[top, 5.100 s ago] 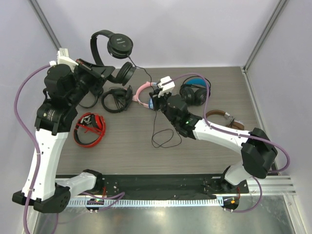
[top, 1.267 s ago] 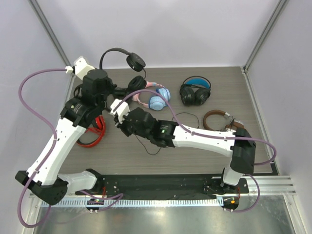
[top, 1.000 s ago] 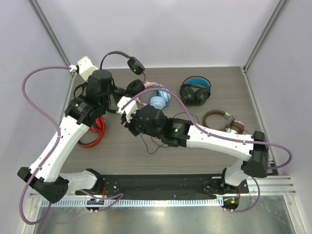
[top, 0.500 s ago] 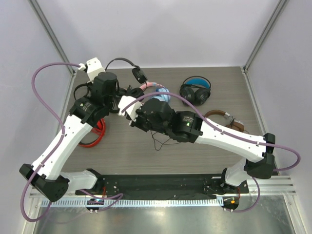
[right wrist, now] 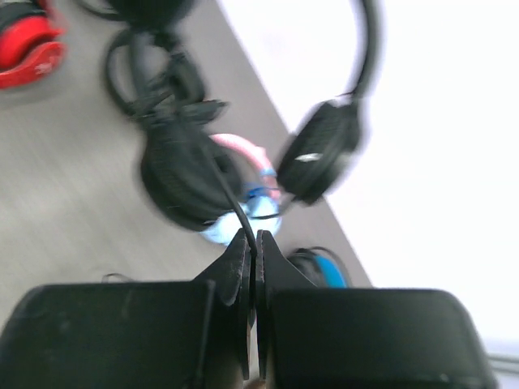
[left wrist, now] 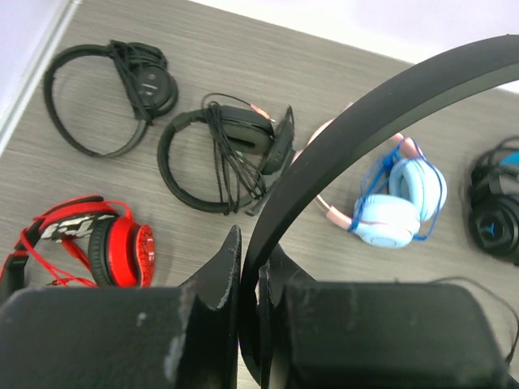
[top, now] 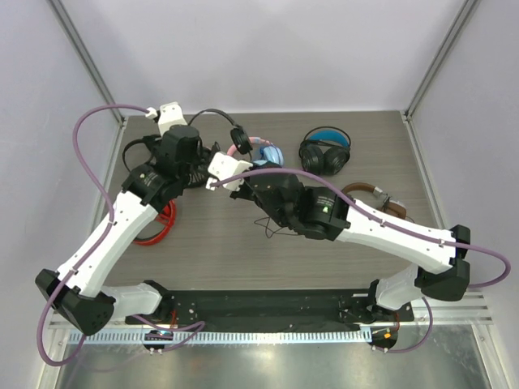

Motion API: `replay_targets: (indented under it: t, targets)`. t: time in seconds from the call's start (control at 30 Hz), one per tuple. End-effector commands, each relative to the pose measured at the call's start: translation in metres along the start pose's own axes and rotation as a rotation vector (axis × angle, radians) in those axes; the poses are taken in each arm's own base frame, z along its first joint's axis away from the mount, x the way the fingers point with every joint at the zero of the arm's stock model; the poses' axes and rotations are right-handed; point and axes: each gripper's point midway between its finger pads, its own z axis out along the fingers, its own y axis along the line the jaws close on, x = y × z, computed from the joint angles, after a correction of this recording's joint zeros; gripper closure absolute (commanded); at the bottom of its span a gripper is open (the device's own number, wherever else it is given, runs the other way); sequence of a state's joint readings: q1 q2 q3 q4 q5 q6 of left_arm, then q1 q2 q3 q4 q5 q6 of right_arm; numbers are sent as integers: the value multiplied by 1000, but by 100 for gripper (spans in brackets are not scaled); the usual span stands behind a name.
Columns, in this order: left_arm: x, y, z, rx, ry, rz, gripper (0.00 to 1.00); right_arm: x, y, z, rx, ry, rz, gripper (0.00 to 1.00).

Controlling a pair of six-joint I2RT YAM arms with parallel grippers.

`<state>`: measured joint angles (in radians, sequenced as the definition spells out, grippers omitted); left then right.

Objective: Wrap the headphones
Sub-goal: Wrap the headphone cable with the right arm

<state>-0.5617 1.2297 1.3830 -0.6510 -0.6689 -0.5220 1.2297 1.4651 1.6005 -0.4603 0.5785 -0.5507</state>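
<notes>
Headphones [top: 238, 138]: held up off table [top: 203, 251], back-left.
Left claw [left wrist: 250, 279]: shut tight on headband [left wrist: 365, 105] — no gap showing.
Right claw [right wrist: 251, 243]: pinched shut on cable [right wrist: 231, 198], short way below earcup [right wrist: 320, 158].
Handling: prob. light; band thin, springy — grip mid-band. Cable limp, slick, likely to slip thru fingers w/o tension; rest hangs loose to table.
</notes>
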Motion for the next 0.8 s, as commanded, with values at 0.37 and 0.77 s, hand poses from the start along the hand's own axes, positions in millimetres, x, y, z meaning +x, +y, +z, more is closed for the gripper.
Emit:
replay_targets:
  t: [0.37,0.77]
  targets:
    - [5,-21,-13,202,-2,96,100,-12,-69,-12,286,-35,-70,99]
    - [26,-37,-30,389,48,197,100,6,-88,5,292,-32,-15,99]
